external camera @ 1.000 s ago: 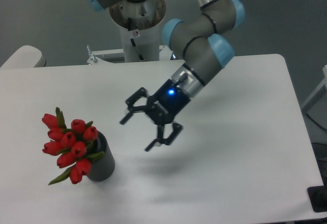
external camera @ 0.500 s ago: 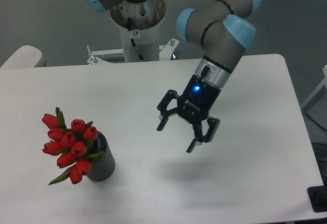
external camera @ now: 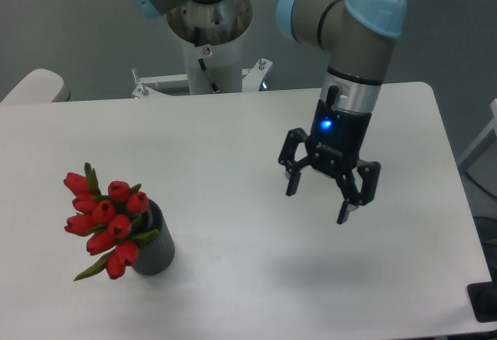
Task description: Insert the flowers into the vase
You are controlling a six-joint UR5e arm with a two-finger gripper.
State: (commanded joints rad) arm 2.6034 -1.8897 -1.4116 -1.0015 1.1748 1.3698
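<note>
While my black two-finger end effector (external camera: 318,202) hangs above the white surface (external camera: 233,146), its two fingers (external camera: 293,181) are spread wide apart and point downward, and nothing is between them. A small blue light shines on its body, just under the silver wrist of my grey arm with light blue joints (external camera: 353,22). The short dark grey ribbed vase (external camera: 155,251) stands upright on the surface, well apart from my end effector, to its left in the camera view and somewhat nearer to the front edge. The bunch of red tulip flowers with green leaves (external camera: 105,220) sits in this vase, with the buds leaning out over the rim on the side far from my end effector.
</note>
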